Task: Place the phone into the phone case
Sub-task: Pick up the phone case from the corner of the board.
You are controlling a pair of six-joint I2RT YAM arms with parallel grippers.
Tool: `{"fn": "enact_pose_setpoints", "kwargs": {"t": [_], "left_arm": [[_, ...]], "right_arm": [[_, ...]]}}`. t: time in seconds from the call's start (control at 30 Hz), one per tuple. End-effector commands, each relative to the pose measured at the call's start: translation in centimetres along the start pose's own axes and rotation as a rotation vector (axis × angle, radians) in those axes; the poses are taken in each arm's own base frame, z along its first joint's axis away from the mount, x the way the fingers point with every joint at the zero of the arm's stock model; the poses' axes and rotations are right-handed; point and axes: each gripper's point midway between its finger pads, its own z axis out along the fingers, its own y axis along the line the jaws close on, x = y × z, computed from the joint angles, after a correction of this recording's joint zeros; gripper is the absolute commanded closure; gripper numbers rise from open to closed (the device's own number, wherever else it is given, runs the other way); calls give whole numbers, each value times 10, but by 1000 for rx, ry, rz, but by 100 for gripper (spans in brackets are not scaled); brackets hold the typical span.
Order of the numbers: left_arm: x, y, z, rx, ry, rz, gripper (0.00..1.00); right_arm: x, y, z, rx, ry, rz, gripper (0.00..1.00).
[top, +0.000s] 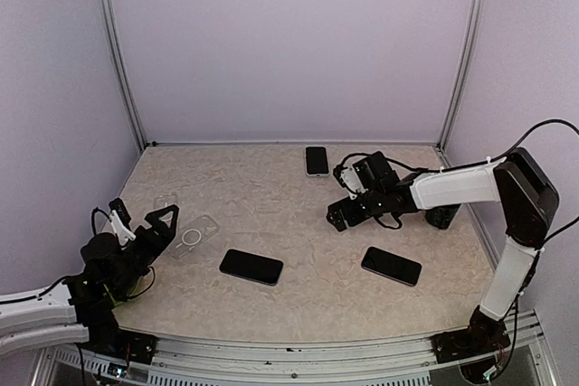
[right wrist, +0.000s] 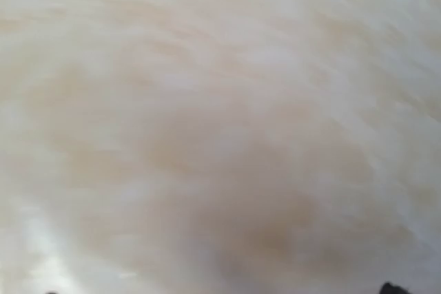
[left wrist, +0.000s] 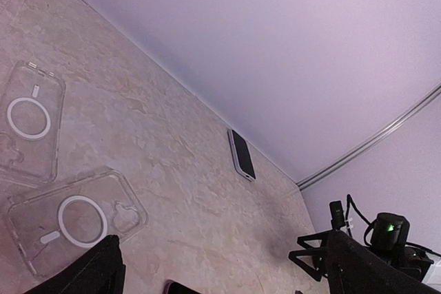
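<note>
Hovering at the near left, our left gripper (top: 145, 219) holds its jaws wide apart just beside the clear phone case (top: 193, 236), likely to steady it. Our right gripper is wide open; the nearest phone (top: 391, 265) lies nearer, untouched.

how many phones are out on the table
3. The far phone lies at the back edge, the middle phone lies front centre, and the right phone lies to its right. The right arm could hide something beneath it.
</note>
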Motion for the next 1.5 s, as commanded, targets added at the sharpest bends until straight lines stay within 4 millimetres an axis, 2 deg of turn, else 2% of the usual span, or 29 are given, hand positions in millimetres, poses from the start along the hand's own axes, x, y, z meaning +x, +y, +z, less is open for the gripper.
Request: {"fn": "enact_pose_setpoints", "kwargs": {"t": [0.0, 0.17, 0.27, 0.33, 0.47, 0.63, 0.8, 1.0, 1.07, 1.3, 1.47], "left_arm": [[-19, -5, -2, -37, -34, 6, 1], [-36, -12, 0, -262, 64, 161, 1], [-37, -7, 11, -351, 91, 274, 1], [-31, 0, 19, -385, 105, 300, 1], [-10, 8, 28, -360, 144, 299, 1], [-1, 15, 26, -392, 192, 260, 1], [14, 20, 23, -425, 286, 232, 1], [27, 38, 20, -508, 329, 222, 1], [31, 41, 22, -513, 333, 208, 3], [51, 36, 37, -505, 390, 156, 10], [59, 33, 58, -543, 433, 244, 12]], "right_arm": [[-25, 30, -31, -74, -92, -90, 0], [-18, 59, -51, -189, -59, -112, 0], [-16, 78, -60, -246, -98, -176, 0], [-13, 93, -63, -268, -126, -232, 0], [-10, 106, -56, -226, -166, -302, 0], [-10, 127, -42, -234, -146, -327, 0], [-18, 120, -31, -135, -103, -288, 0], [-18, 120, -38, -153, -119, -233, 0], [-16, 115, -40, -132, -109, -214, 0], [2, 93, -49, -42, -74, -197, 0], [11, 89, -55, -45, -73, -174, 0]]}}
